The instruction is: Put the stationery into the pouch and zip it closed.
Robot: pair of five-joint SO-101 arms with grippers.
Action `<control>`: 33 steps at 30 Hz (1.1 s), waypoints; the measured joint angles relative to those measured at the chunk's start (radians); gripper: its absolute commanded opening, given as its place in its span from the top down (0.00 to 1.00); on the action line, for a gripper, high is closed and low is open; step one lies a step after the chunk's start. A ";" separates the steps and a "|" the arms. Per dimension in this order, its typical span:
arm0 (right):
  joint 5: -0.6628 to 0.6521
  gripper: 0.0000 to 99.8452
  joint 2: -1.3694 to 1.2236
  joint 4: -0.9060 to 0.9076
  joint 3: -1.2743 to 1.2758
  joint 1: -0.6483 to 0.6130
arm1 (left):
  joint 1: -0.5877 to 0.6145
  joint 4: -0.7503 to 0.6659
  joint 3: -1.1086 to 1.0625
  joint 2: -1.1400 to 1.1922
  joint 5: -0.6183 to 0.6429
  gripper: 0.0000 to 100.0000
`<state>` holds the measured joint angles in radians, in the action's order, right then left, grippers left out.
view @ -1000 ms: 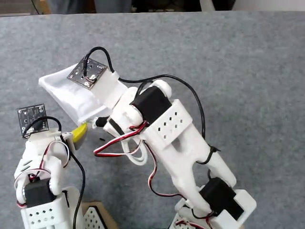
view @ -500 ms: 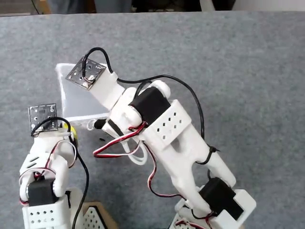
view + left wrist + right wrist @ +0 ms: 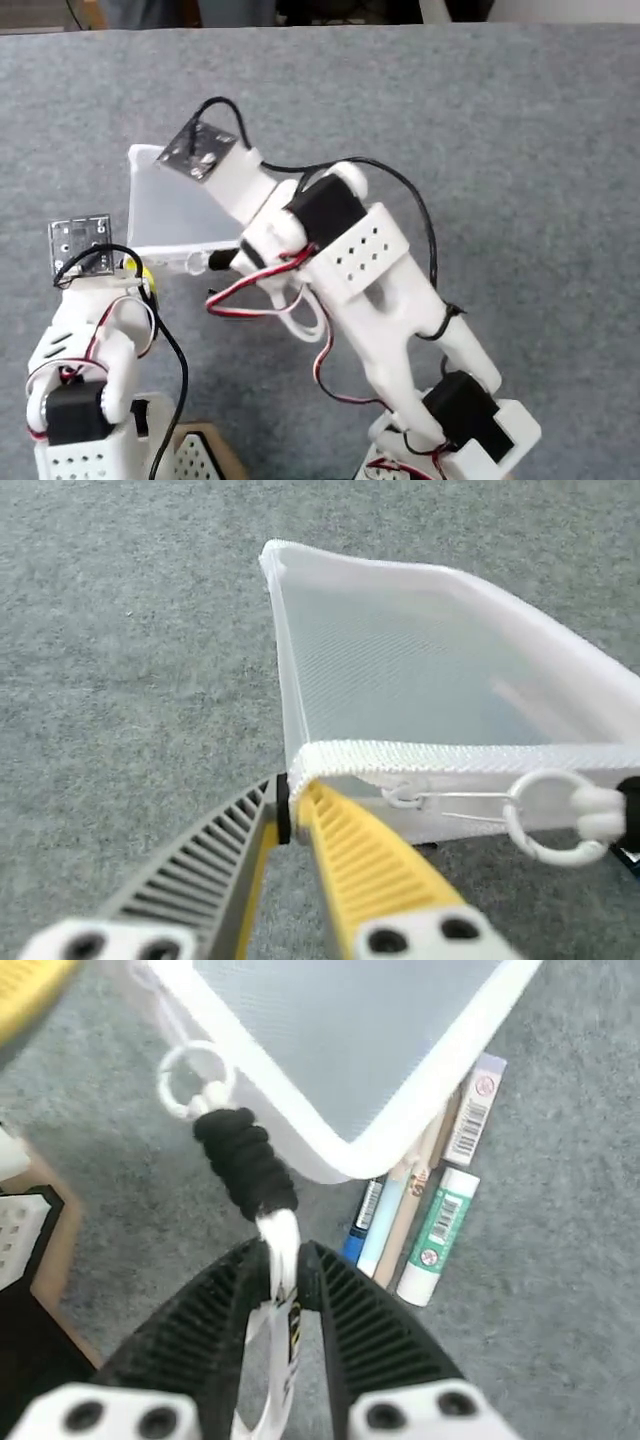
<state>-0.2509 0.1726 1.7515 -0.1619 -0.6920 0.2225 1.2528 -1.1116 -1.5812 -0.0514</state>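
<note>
The white mesh pouch lies on the grey mat, its mouth edge toward the arms. My left gripper, with one yellow and one grey finger, is shut on the pouch's near corner at the end of the zip. The zip pull's ring hangs at the mouth edge. My right gripper is shut on the white cord below the black knotted cord tied to that ring. Several pens and a glue stick lie on the mat, partly under the pouch.
Both arm bases stand at the near edge, with a brown and black block between them. The right arm stretches across the middle. Bare grey mat spreads to the right and far side.
The pouch turned from a slant to lie square with the table. The left gripper moved in and closed on its near corner. The right arm shifted slightly right, still holding the cord.
</note>
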 measured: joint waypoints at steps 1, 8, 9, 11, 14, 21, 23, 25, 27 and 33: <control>0.000 0.99 0.000 0.000 0.005 0.017 | 0.000 0.009 0.012 0.000 0.000 0.97; -0.002 0.99 0.000 0.000 0.011 0.141 | -0.002 0.060 0.081 0.000 0.000 0.97; -0.002 0.99 0.000 0.000 0.011 0.158 | -0.002 0.061 0.089 0.000 0.000 0.97; -0.002 0.99 0.000 0.000 0.011 0.198 | -0.002 0.061 0.101 0.000 0.000 0.97; -0.002 0.99 0.002 0.000 0.026 0.259 | -0.002 0.061 0.109 0.000 0.000 0.97; -0.054 0.99 0.046 0.003 0.132 0.338 | -0.002 0.061 0.109 0.002 0.000 0.97; -0.081 0.97 0.101 0.002 0.137 0.327 | 0.000 0.061 0.109 0.002 0.000 0.97; -0.117 0.88 0.160 -0.005 0.143 0.284 | 0.000 0.061 0.109 0.002 -0.002 0.97; -0.127 0.75 0.222 -0.006 0.160 0.227 | 0.000 0.061 0.109 0.002 -0.002 0.97; -0.143 0.51 0.399 0.002 0.213 0.034 | 0.000 0.061 0.109 0.002 -0.002 0.97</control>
<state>-0.3936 0.5715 1.7530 0.0514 -0.6582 0.2225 1.3142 -1.0027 -1.5796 -0.0529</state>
